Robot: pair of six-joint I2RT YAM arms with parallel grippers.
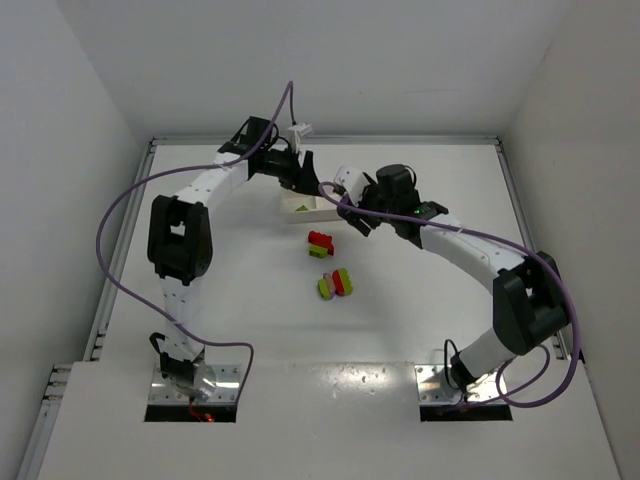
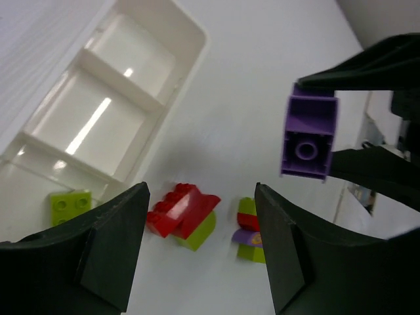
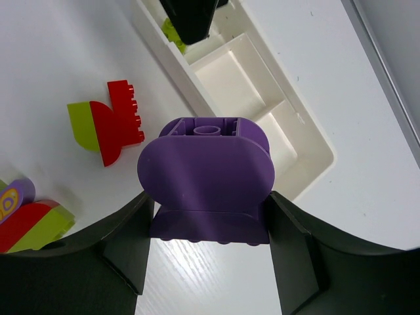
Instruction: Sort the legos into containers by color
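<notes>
My right gripper [image 3: 208, 200] is shut on a purple lego [image 3: 205, 172] and holds it above the table beside the white tray [image 3: 308, 147]; the purple lego also shows in the left wrist view [image 2: 308, 134]. My left gripper [image 2: 200, 252] is open and empty, hovering above the tray's near end [image 1: 303, 172]. One lime green lego [image 2: 71, 205] lies in the tray's end compartment; the other two compartments [image 2: 92, 118] are bare. A red and green lego cluster [image 1: 320, 243] and a green, red and purple cluster [image 1: 335, 284] lie on the table.
The tray [image 1: 326, 212] lies at the back middle of the white table, mostly hidden under both grippers in the top view. Walls close the table at the back and on both sides. Purple cables trail off both arms.
</notes>
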